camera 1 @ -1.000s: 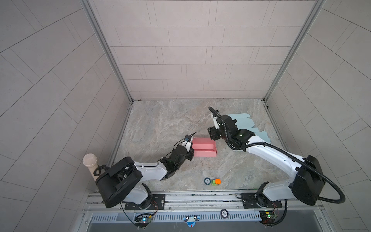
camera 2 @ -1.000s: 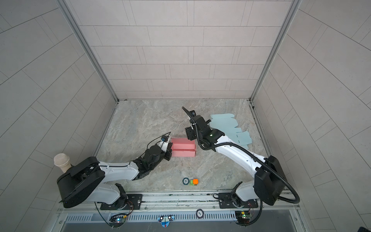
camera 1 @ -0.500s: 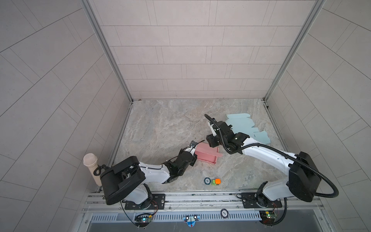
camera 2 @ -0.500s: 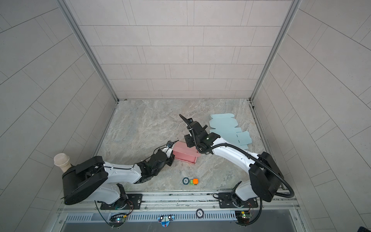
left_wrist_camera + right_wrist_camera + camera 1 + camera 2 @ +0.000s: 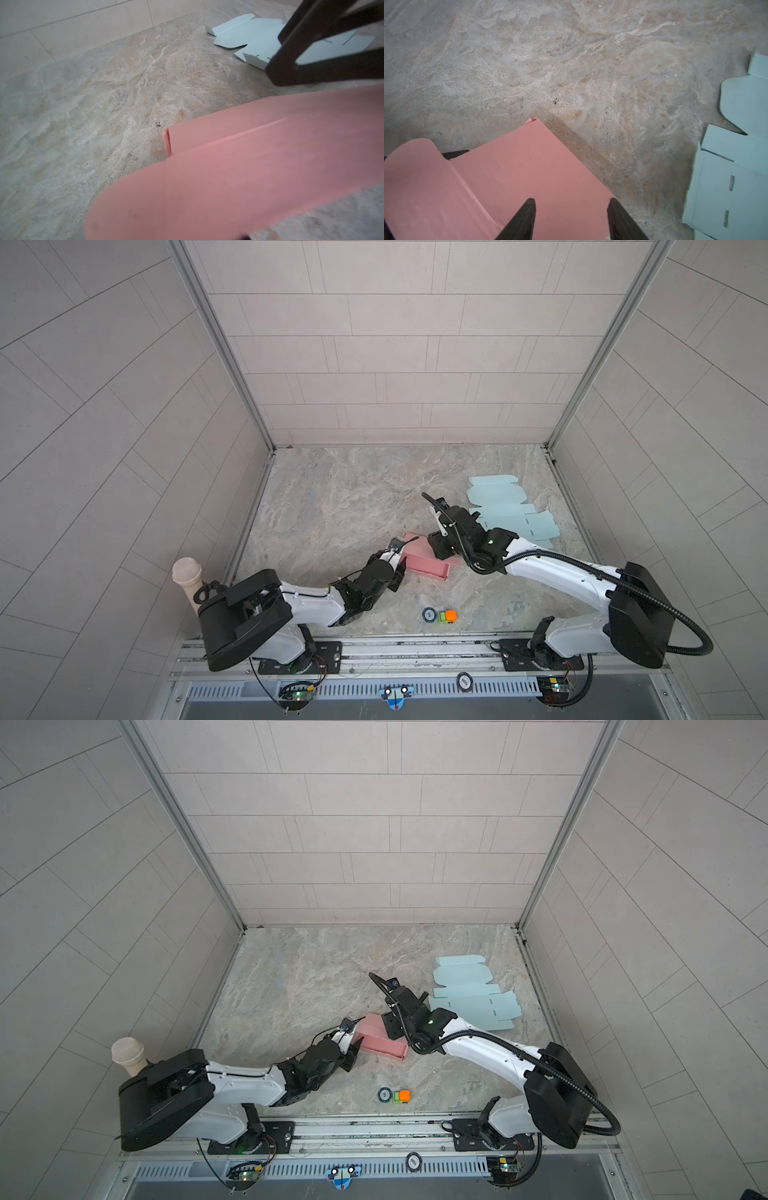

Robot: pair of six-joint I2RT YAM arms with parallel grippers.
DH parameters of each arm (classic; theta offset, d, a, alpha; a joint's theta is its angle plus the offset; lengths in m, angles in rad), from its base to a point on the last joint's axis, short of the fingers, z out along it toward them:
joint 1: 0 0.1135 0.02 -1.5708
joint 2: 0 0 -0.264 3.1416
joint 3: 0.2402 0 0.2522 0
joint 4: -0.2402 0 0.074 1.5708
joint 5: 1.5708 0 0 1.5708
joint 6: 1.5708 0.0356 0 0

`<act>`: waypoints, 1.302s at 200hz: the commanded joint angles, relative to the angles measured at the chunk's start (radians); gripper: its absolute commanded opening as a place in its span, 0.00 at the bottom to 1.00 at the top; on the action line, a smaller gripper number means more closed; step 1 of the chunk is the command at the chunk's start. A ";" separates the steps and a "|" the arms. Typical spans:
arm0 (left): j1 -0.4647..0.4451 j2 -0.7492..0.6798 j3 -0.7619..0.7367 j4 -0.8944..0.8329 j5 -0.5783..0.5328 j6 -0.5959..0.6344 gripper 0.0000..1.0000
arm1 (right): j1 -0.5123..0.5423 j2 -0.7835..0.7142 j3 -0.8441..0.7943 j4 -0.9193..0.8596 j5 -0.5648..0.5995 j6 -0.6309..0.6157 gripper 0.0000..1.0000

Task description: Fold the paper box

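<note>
1. Jaws of the right gripper (image 5: 571,200) stand well apart. Its two dark fingers (image 5: 521,220) lie over the flat top panel of the pink paper box (image 5: 529,166), one of them at the panel's edge, and they are not closed on anything.
2. Jaws of the left gripper (image 5: 356,1049) look parted in a top view, at the end of the box nearest to that arm. I cannot tell if they touch the paper.
3. The box lies on the surface (image 5: 332,497) between the two grippers. It is a long, low shape of smooth matte pink card with sharp folded edges.
4. A rounded flap (image 5: 415,176) of the same pink card stands out from the box at the left gripper's end. In the left wrist view it is so near that it looks blurred.
5. Beyond the box, on the right arm's side, pale blue card blanks (image 5: 503,510) lie flat and unfolded. They are die-cut, with rounded tabs and short slots, and lie apart from the box.
6. On the side of the box toward the arm bases, well apart from it, are a small dark round disc (image 5: 429,615) and, just beside it, a small green and orange block (image 5: 448,616).
7. The surface has a stone-like pattern, with grey and beige veins and a matte look.
</note>
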 commanded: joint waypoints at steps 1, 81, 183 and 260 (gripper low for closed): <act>-0.003 -0.083 -0.040 -0.052 0.034 -0.042 0.61 | 0.008 -0.037 -0.011 0.019 0.035 0.025 0.58; -0.002 -0.340 0.170 -0.672 0.155 -0.161 1.00 | 0.013 -0.053 -0.050 0.042 0.032 0.038 0.58; 0.292 -0.485 0.242 -0.770 0.485 -0.302 1.00 | 0.014 -0.076 -0.111 0.088 -0.012 0.062 0.58; 0.358 -0.148 0.375 -0.615 0.566 -0.315 1.00 | 0.013 -0.092 -0.147 0.087 -0.006 0.068 0.58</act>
